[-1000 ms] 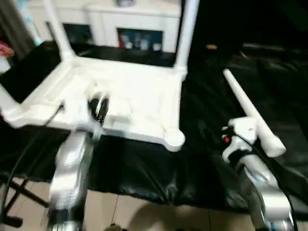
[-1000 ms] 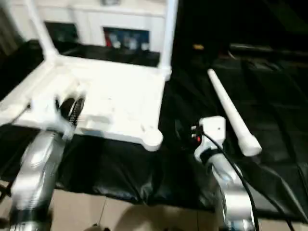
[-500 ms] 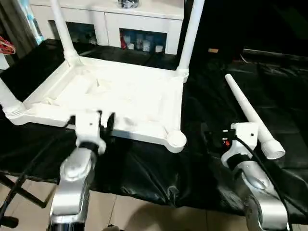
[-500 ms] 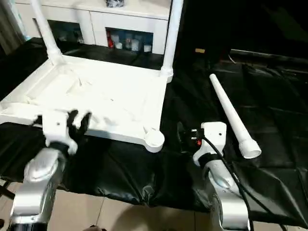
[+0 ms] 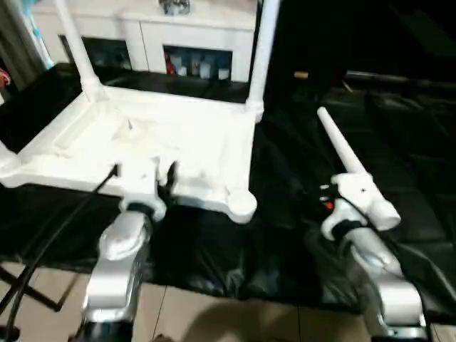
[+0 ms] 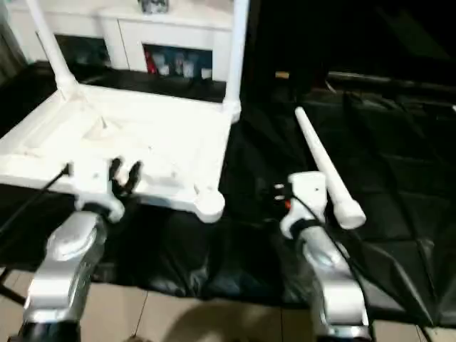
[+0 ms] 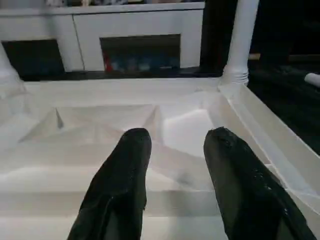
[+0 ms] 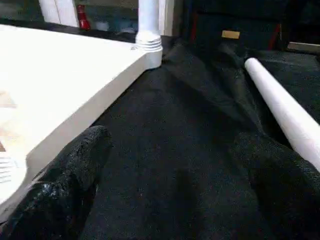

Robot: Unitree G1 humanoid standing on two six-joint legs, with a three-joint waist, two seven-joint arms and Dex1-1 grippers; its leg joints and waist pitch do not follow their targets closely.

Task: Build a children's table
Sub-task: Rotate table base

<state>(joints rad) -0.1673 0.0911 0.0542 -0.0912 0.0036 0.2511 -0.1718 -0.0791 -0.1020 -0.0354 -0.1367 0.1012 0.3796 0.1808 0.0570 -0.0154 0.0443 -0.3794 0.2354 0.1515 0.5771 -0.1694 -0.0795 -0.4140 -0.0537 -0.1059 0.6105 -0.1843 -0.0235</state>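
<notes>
My left gripper now sits up against the near rim of the overturned children's table, where a second ago it hung over the ribbed underside; its fingers are parted, holding nothing. My right gripper stays spread wide and empty over bare black table cover, the table's near right corner socket just to its left and the loose leg just to its right. That strip of cover between the tabletop edge and the loose leg is open. Farther off, two fitted legs stand upright in the far sockets, before a white cabinet.
</notes>
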